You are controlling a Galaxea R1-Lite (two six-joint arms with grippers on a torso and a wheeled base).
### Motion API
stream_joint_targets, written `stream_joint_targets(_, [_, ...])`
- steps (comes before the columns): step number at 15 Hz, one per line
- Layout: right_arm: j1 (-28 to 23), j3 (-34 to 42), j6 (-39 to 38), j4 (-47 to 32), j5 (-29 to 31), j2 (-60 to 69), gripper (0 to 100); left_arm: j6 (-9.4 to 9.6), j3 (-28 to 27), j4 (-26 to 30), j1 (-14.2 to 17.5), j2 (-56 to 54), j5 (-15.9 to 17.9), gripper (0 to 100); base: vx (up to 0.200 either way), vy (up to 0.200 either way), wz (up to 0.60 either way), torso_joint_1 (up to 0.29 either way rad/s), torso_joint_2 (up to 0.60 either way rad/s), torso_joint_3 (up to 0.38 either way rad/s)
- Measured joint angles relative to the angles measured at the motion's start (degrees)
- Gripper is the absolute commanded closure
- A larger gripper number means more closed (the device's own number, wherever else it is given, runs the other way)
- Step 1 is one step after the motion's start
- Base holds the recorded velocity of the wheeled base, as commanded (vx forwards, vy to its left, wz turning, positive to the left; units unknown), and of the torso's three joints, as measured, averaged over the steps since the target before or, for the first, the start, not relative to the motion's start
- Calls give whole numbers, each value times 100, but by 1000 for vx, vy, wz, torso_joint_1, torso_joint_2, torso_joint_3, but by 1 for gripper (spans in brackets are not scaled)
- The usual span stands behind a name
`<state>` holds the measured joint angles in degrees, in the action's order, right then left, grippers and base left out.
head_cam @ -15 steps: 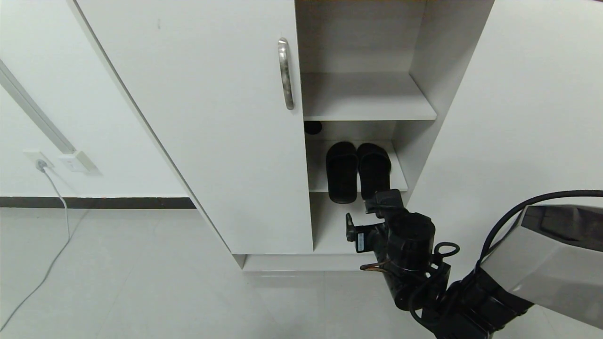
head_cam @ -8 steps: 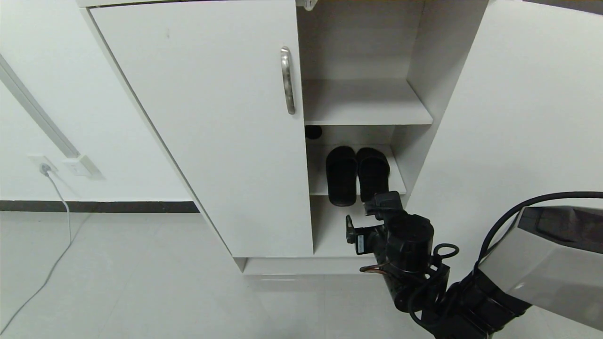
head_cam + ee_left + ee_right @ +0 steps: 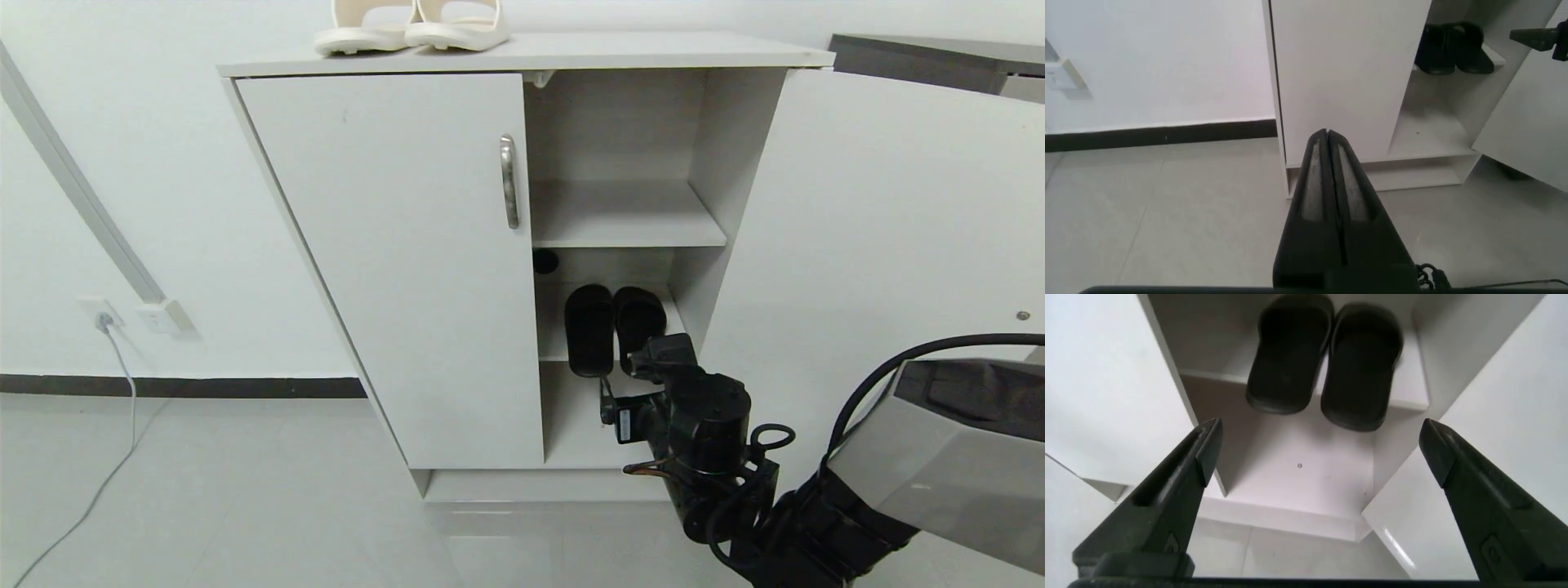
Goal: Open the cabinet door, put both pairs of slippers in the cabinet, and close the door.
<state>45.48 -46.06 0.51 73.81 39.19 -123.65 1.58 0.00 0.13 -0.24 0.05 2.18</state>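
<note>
White two-door cabinet (image 3: 392, 269): now seen up to its top, because the whole head view has been shifted by camera motion, not by things being moved. Right door (image 3: 882, 245) is swung open at the right of the frame; left door is shut. Pair of black rubber slippers (image 3: 612, 327) is kept side by side on the lower shelf at frame centre, so the first pair is judged done. Pair of cream slippers (image 3: 412, 28) is brought into view on the cabinet top, upper centre-left, and is judged next to be fetched. Right gripper (image 3: 1320, 429) is spread wide with nothing grasped, just in front of the black pair. Left gripper (image 3: 1326, 135) is clenched with nothing held.
</note>
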Motion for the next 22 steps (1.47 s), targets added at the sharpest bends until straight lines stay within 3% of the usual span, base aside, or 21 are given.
stream_joint_targets(17, [-23,113,-9,69,-24,-5,0,-2,0,-6,0,5,0,100,0,0,0,0,0,28])
stream_joint_targets(22, [-45,118,-16,101,-33,-41,0,-2,0,2,-2,5,0,100,0,200,0,4,1,3])
